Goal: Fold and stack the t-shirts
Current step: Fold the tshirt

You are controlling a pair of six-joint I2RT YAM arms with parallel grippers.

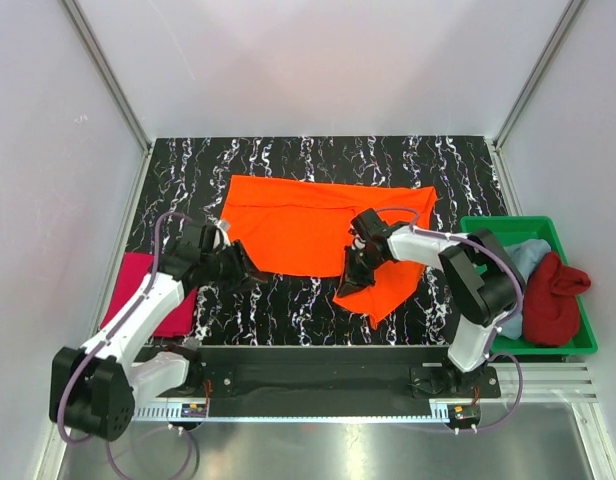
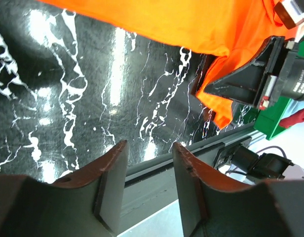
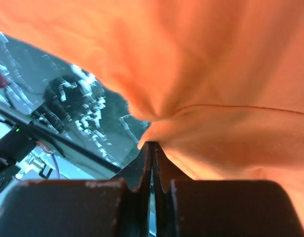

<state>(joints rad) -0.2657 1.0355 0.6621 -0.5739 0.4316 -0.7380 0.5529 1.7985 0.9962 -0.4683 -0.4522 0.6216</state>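
Right wrist view shows the right tool (image 3: 152, 146) clamped on a bunched near edge of the orange t-shirt (image 3: 216, 74) spread across the worktop (image 1: 288, 305), seemingly to pull a fold over, while the left tool (image 2: 149, 145) hovers apart and empty beside its left hem.

The left hand (image 1: 240, 267) sits at centre-left of the frame, arm stretched forward, jaws parted. The right hand (image 1: 356, 268), at centre-right, angles toward lower left, jaws pinched tight together.

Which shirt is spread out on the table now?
The orange t-shirt, mid-table. Magenta shirt lies at the left edge; dark red shirt and light blue shirt sit in the green tray.
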